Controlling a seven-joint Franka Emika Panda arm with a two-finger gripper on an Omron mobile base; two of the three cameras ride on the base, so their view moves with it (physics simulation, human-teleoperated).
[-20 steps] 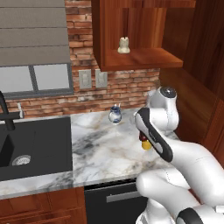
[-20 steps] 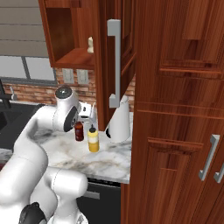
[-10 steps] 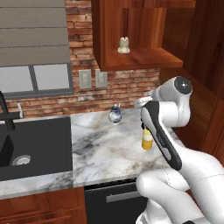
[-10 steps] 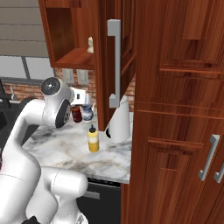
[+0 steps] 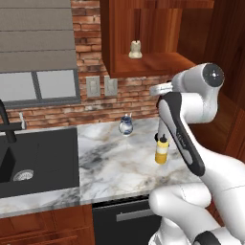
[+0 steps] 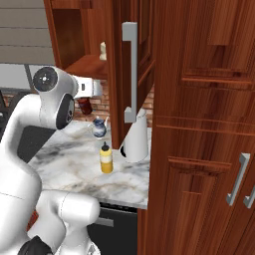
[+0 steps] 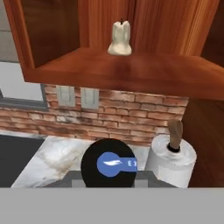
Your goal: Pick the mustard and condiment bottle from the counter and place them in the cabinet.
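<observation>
The yellow mustard (image 5: 161,152) stands upright on the marble counter (image 5: 110,162), also seen as mustard (image 6: 105,158) in front of the paper-towel roll. My gripper (image 6: 87,98) is raised well above the counter, just below the level of the cabinet shelf, and is shut on the condiment bottle (image 6: 84,106), which hangs dark red beneath the hand. The hand view looks down on the bottle's black cap (image 7: 109,164) with its blue mark. The open reddish-brown cabinet (image 7: 131,70) lies ahead and above; its shelf (image 5: 148,64) holds one pale figure.
A pale candle-like figure (image 7: 120,39) stands at the back of the shelf. The open cabinet door with its grey handle (image 6: 130,74) hangs to the right. A paper-towel roll (image 6: 136,137), a small blue-white pot (image 5: 126,126) and the black sink (image 5: 33,162) are on the counter.
The arm has lifted the condiment bottle off the counter and swung up toward the cabinet. The mustard has stayed where it was.
</observation>
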